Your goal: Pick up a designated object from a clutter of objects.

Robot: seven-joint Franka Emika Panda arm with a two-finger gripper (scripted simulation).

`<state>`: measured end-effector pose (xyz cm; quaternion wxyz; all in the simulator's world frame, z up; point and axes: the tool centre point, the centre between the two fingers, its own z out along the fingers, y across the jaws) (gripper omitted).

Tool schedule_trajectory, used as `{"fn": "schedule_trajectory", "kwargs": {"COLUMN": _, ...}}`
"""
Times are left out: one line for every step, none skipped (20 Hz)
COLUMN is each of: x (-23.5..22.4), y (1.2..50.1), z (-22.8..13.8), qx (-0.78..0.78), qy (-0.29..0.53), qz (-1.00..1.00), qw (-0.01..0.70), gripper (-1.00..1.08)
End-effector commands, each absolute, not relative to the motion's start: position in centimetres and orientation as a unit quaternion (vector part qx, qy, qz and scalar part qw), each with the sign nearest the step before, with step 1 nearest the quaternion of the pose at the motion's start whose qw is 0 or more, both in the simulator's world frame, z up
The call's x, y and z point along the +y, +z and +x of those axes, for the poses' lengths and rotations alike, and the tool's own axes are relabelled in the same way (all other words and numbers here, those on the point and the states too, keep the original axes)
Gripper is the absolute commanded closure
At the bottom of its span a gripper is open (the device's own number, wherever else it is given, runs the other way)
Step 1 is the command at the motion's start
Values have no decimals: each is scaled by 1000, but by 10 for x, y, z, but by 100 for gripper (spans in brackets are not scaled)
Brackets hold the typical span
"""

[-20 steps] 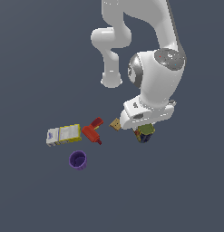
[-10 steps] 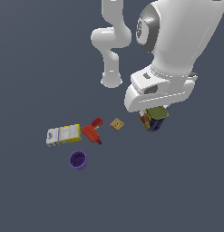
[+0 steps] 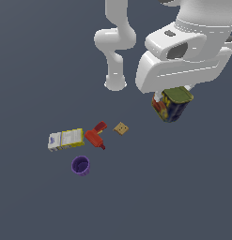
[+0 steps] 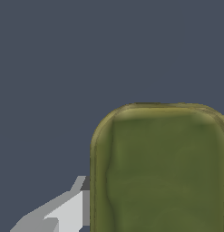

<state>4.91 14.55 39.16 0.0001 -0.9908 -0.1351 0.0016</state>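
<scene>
One small can (image 3: 172, 104) with an olive-green top and a dark blue label patched red and yellow hangs tilted under the big white arm, held up off the flat dark grey bench (image 3: 37, 61). The claw (image 3: 170, 99) is mostly hidden behind the white wrist housing in the exterior view, but a pale finger (image 3: 158, 97) presses the can's side there, and in the wrist view a grey finger (image 4: 63, 210) lies against the edge of the green top (image 4: 161, 170), so the claw is clamped on the can.

Four other items lie on the bench, well apart from the lifted can, toward the exterior view's left. A tiny tan square (image 3: 120, 128) is the nearest to it. Just beside that lies a red drill-shaped tool (image 3: 96, 135), and touching or almost touching the tool is a flat yellow-and-white box (image 3: 65, 139). A purple cup (image 3: 81, 165) stands upright, near the box and tool but separate from both.

Around and beneath the can the bench is bare grey in every direction, with open surface stretching on to the exterior view's right and lower edges.
</scene>
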Motion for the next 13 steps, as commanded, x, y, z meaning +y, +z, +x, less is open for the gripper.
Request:
{"fn": "schedule_trajectory", "kwargs": {"x": 147, "y": 409, "z": 51, "qx": -135, "qy": 0, "qz": -991, "qw": 0, "gripper": 108}}
{"fn": "schedule_trajectory", "kwargs": {"x": 147, "y": 414, "z": 52, "qx": -135, "qy": 0, "qz": -991, "qw": 0, "gripper": 108}}
{"fn": "schedule_trajectory", "kwargs": {"x": 147, "y": 418, "z": 53, "qx": -135, "qy": 0, "qz": -991, "qw": 0, "gripper": 108}}
{"fn": "schedule_trajectory", "kwargs": {"x": 148, "y": 422, "z": 53, "qx": -135, "qy": 0, "qz": -991, "qw": 0, "gripper": 108}}
{"fn": "schedule_trajectory", "kwargs": {"x": 148, "y": 425, "z": 54, "qx": -135, "qy": 0, "qz": -991, "qw": 0, "gripper": 108}}
{"fn": "schedule_trajectory", "kwargs": {"x": 148, "y": 428, "z": 54, "qx": -135, "qy": 0, "qz": -991, "qw": 0, "gripper": 108}}
{"fn": "schedule_trajectory", "kwargs": {"x": 149, "y": 430, "z": 55, "qx": -135, "qy": 0, "qz": -991, "qw": 0, "gripper": 108}}
{"fn": "schedule_trajectory", "kwargs": {"x": 149, "y": 432, "z": 55, "qx": -135, "qy": 0, "qz": -991, "qw": 0, "gripper": 108}}
{"fn": "schedule_trajectory", "kwargs": {"x": 149, "y": 434, "z": 55, "qx": -135, "qy": 0, "qz": -991, "qw": 0, "gripper": 108}}
{"fn": "schedule_trajectory", "kwargs": {"x": 149, "y": 435, "z": 56, "qx": -135, "qy": 0, "qz": -991, "qw": 0, "gripper": 108}}
{"fn": "schedule_trajectory", "kwargs": {"x": 149, "y": 436, "z": 56, "qx": -135, "qy": 0, "qz": -991, "qw": 0, "gripper": 108}}
{"fn": "schedule_trajectory", "kwargs": {"x": 149, "y": 436, "z": 56, "qx": -135, "qy": 0, "qz": -991, "qw": 0, "gripper": 108}}
{"fn": "schedule_trajectory", "kwargs": {"x": 149, "y": 437, "z": 56, "qx": -135, "qy": 0, "qz": -991, "qw": 0, "gripper": 108}}
